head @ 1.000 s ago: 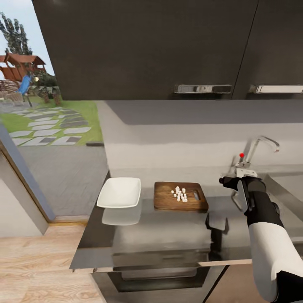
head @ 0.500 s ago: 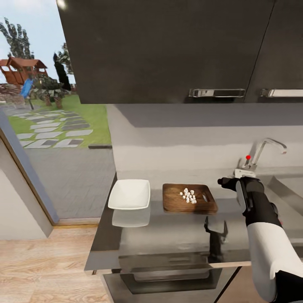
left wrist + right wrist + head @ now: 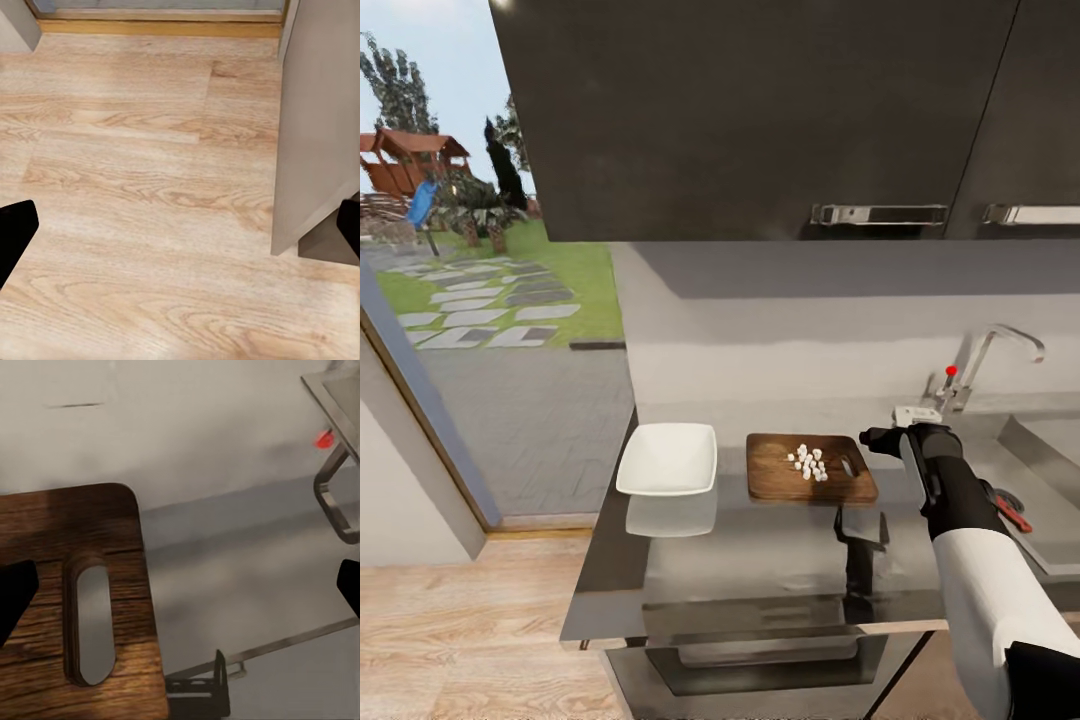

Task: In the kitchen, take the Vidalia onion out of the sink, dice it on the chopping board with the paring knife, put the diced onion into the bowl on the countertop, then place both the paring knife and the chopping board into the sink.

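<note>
Daylight enters from the bright garden opening at the left of the head view, leaving the room evenly, softly lit. The glossy dark wall cabinets (image 3: 760, 110) stay dim and cast a broad soft shadow across the top of the grey backsplash (image 3: 780, 330). The long grey glossy countertop (image 3: 760, 550) mirrors the white shallow squarish bowl (image 3: 668, 459) and the black right gripper (image 3: 880, 437). All renders look slightly soft; the right wrist view is blurriest
</note>
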Available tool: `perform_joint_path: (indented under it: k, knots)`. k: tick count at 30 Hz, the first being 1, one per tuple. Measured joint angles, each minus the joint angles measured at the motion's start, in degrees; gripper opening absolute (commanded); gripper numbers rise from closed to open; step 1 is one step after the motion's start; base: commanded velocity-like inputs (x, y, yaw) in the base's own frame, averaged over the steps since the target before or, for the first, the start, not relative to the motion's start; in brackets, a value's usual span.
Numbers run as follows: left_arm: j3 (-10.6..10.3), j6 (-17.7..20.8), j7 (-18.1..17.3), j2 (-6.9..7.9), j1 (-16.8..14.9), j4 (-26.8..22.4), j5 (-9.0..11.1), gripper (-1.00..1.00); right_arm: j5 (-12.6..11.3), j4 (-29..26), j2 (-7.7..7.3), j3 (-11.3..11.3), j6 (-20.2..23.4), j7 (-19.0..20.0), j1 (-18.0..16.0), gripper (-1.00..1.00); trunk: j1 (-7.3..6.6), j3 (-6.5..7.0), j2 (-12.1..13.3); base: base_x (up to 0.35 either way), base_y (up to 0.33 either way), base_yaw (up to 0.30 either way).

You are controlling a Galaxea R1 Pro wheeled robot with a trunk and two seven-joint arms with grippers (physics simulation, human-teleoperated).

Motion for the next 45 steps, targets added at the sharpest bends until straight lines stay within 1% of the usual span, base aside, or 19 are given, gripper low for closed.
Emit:
perform_joint_path:
  k: [2, 3, 7, 13, 15, 17, 20, 22, 26, 28, 30, 31, 33, 36, 45]
  knots:
    - [0.0, 0.0, 0.0, 0.0, 0.0, 0.0, -0.01, 1.0, 0.11, 0.0, -0.1, 0.07, 0.01, 0.01, -0.01, 1.0, 0.0, -0.14, 0.0, 0.0, 0.0, 0.0]
    - [0.0, 0.0, 0.0, 0.0, 0.0, 0.0, 0.0, 1.0, 0.56, 0.0, -0.13, 0.09, 0.02, 0.06, -0.02, 1.0, 0.0, -0.21, 0.0, 0.0, 0.0, 0.0]
    - [0.0, 0.0, 0.0, 0.0, 0.0, 0.0, -0.01, 1.0, 3.36, 0.0, -0.15, 0.18, 0.01, 0.15, 0.0, 1.0, 0.0, -0.45, 0.0, 0.0, 0.0, 0.0]
    - [0.0, 0.0, 0.0, 0.0, 0.0, 0.0, -0.01, 1.0, 4.21, -0.55, -0.16, 0.83, 0.01, 0.19, -0.03, 1.0, 0.0, -0.74, 0.0, 0.0, 0.0, 0.0]
    - [0.0, 0.0, 0.0, 0.0, 0.01, 0.0, 0.0, 1.0, 4.18, -0.6, -0.2, 2.09, 0.01, 0.39, -0.03, 1.0, 0.0, -0.77, 0.0, 0.0, 0.0, 0.0]
    - [0.0, 0.0, 0.0, 0.0, 0.02, 0.0, 0.01, 1.0, 4.03, -0.63, -0.66, 3.24, -0.04, 2.29, -0.03, 1.0, 0.0, -0.78, 0.0, 0.0, 0.0, 0.0]
    - [0.0, 0.0, 0.0, 0.0, 0.01, 0.0, -0.01, 1.0, 3.87, -0.67, -2.57, 3.65, 0.0, 7.23, -0.03, 1.0, 0.0, -0.78, 0.0, 0.0, 0.0, 0.0]
    - [0.0, 0.0, 0.0, 0.0, 0.0, 0.0, 0.0, 1.0, 3.9, -0.68, -3.34, 3.68, 0.0, 9.25, -0.02, 1.0, 0.0, -0.78, 0.0, 0.0, 0.0, 0.0]
    - [0.0, 0.0, 0.0, 0.0, 0.02, 0.0, -0.01, 1.0, 3.93, -0.7, -3.85, 3.7, 0.03, 10.36, 0.0, 1.0, 0.0, -0.78, 0.0, 0.0, 0.0, 0.0]
    - [0.0, 0.0, 0.0, 0.0, 0.01, 0.0, 0.04, 1.0, 3.9, -0.79, -4.8, 3.7, -0.01, 11.24, -0.02, 1.0, 0.0, -0.78, 0.0, 0.0, 0.0, 0.0]
    - [0.0, 0.0, 0.0, 0.0, 0.02, 0.0, 0.03, 1.0, 3.88, -0.84, -6.21, 3.68, 0.0, 14.54, 0.0, 1.0, 0.0, -0.78, 0.0, 0.0, 0.0, 0.0]
    - [0.0, 0.0, 0.0, 0.0, 0.01, 0.0, 0.0, 1.0, 3.94, -0.85, -6.97, 3.69, 0.04, 17.12, -0.02, 1.0, 0.0, -0.78, -0.01, 0.0, 0.0, 0.0]
    - [0.0, 0.0, 0.0, 0.0, 0.0, 0.0, 0.02, 1.0, 4.05, -0.86, -7.63, 3.7, 0.02, 19.74, -0.02, 1.0, 0.0, -0.78, 0.0, 0.0, 0.0, 0.0]
    - [0.0, 0.0, 0.01, 0.0, 0.0, 0.0, 0.02, 1.0, 4.12, -0.87, -7.88, 3.72, 0.05, 20.83, -0.03, 1.0, 0.0, -0.78, 0.0, 0.0, 0.0, 0.0]
    - [0.0, 0.0, 0.07, 0.0, 0.0, 0.0, 0.03, 1.0, 4.27, -0.87, -7.97, 3.51, 0.01, 21.06, 0.0, 1.0, 0.0, -1.04, 0.0, 0.0, 0.0, 0.0]
